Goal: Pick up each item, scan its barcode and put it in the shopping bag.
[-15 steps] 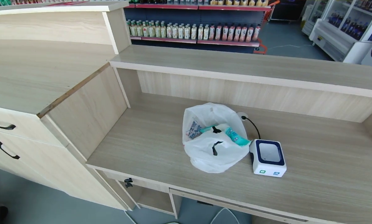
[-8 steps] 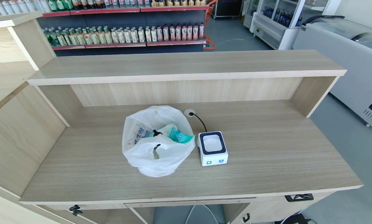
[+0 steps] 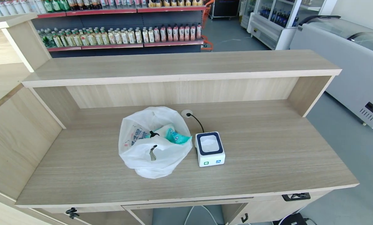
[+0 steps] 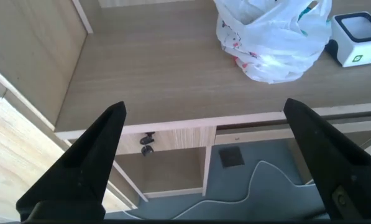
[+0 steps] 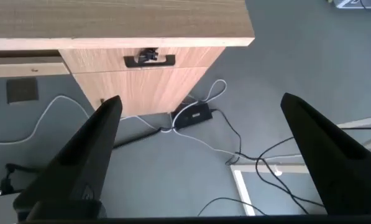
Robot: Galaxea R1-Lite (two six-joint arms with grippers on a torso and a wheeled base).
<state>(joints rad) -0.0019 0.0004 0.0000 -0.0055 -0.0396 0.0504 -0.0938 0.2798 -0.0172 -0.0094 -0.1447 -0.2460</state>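
Observation:
A white plastic shopping bag (image 3: 153,147) stands on the wooden counter (image 3: 267,150), holding a teal packet (image 3: 175,136) and a white printed packet (image 3: 135,136). Right beside it sits a white barcode scanner (image 3: 209,148) with a dark-framed window and a black cable. From the left wrist view the bag (image 4: 273,38) and scanner (image 4: 357,38) lie far off on the counter; my left gripper (image 4: 204,162) hangs open above the counter's front edge, holding nothing. My right gripper (image 5: 201,162) is open over the grey floor beside the counter's right end.
A raised shelf (image 3: 180,65) runs along the counter's back, and a taller cabinet (image 3: 14,118) stands at the left. Drawer handles (image 5: 149,58) sit under the front edge. Cables (image 5: 204,121) lie on the floor. A chest freezer (image 3: 355,59) stands at the right.
The head camera has swung to the right and now faces the counter squarely, so the whole picture shifted. The bag and scanner keep their places on the counter.

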